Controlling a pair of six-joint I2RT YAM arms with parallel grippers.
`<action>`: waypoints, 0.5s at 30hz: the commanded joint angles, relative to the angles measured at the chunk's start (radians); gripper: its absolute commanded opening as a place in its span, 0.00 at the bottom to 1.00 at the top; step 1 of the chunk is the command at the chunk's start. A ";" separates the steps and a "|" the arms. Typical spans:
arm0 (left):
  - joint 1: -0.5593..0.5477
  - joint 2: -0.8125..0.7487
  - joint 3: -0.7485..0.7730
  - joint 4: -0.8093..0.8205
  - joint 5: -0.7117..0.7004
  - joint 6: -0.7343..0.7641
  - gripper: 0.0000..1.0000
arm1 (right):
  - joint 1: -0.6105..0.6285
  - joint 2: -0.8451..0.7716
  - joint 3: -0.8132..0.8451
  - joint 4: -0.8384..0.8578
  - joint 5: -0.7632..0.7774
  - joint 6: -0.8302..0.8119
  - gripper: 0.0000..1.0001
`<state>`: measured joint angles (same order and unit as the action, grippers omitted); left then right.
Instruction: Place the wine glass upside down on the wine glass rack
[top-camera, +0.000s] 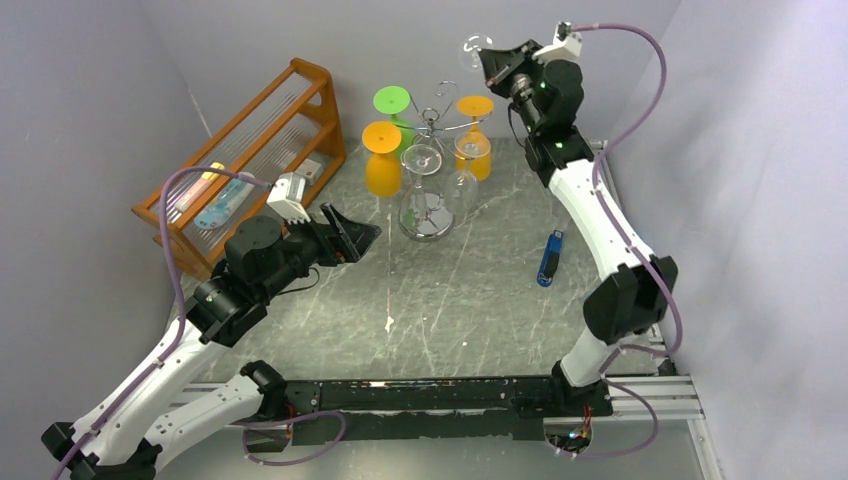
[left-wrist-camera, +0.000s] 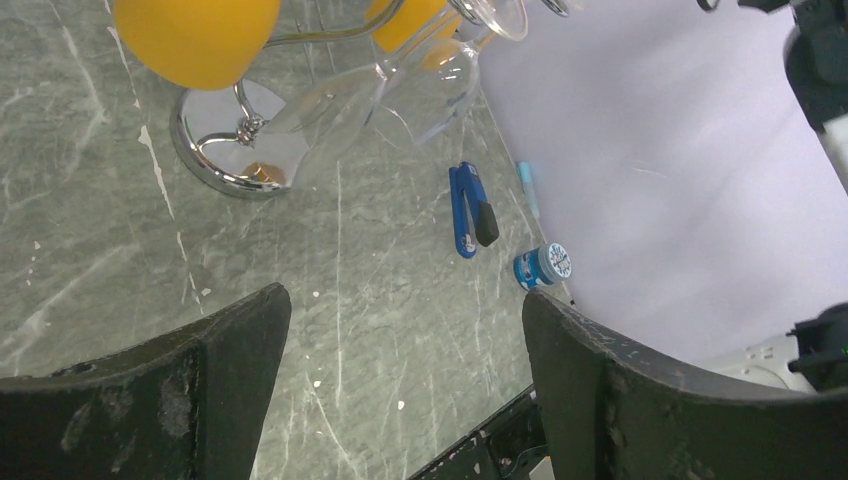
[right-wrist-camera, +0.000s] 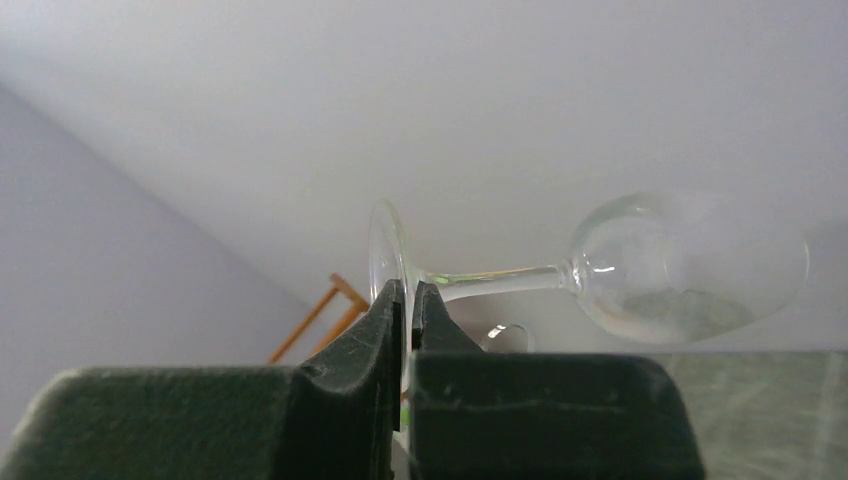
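Note:
My right gripper (top-camera: 492, 62) is raised high at the back, above and right of the wine glass rack (top-camera: 431, 118). It is shut on the round foot of a clear wine glass (top-camera: 474, 45). In the right wrist view the gripper (right-wrist-camera: 408, 290) pinches the foot edge-on, and the wine glass (right-wrist-camera: 690, 265) lies sideways with its bowl to the right. The chrome rack has a shiny round base (top-camera: 428, 222) and holds orange, green and clear glasses upside down. My left gripper (top-camera: 350, 235) is open and empty, well above the table left of the rack; it also shows in the left wrist view (left-wrist-camera: 405, 300).
An orange wooden slatted shelf (top-camera: 250, 160) stands at the back left. A blue clip-like tool (top-camera: 550, 258) lies right of the rack, also in the left wrist view (left-wrist-camera: 470, 210) near a small blue cap (left-wrist-camera: 543, 265). The rack base (left-wrist-camera: 215, 140) shows there too.

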<state>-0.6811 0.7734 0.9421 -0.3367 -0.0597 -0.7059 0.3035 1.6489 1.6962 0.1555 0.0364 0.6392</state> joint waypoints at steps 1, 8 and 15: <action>0.005 0.000 0.026 -0.004 -0.004 0.016 0.89 | -0.011 0.110 0.150 0.075 -0.183 0.075 0.00; 0.005 0.004 0.023 -0.004 0.000 0.014 0.89 | -0.007 0.281 0.318 0.093 -0.332 0.145 0.00; 0.005 0.004 0.021 -0.006 0.003 0.016 0.89 | 0.020 0.379 0.403 0.067 -0.410 0.158 0.00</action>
<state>-0.6811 0.7799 0.9421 -0.3370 -0.0593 -0.7055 0.3065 2.0060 2.0289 0.1883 -0.2974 0.7876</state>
